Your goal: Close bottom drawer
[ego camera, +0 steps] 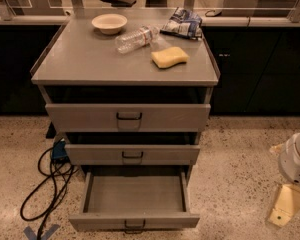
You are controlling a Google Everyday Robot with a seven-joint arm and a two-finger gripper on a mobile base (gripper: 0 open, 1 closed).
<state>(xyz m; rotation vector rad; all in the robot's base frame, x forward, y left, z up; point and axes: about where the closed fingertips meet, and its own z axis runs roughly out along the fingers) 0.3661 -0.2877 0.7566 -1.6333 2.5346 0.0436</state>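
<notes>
The bottom drawer [100, 220] of the grey metal cabinet [90, 66] is pulled well out toward me. Its shallow tray looks empty, and a small dark handle [134, 226] sits at the centre of its low front panel. My gripper [286, 206] hangs at the lower right edge of the view, below the white arm housing [297, 159]. It is over the speckled floor, well to the right of the drawer and touching nothing.
The top drawer [80, 118] and middle drawer [90, 155] stand slightly out. On the cabinet top lie a bowl [109, 23], a plastic bottle [135, 38], a yellow sponge [169, 57] and a snack bag [182, 23]. Black cables [47, 184] lie on the floor at left. Dark counter fronts stand behind.
</notes>
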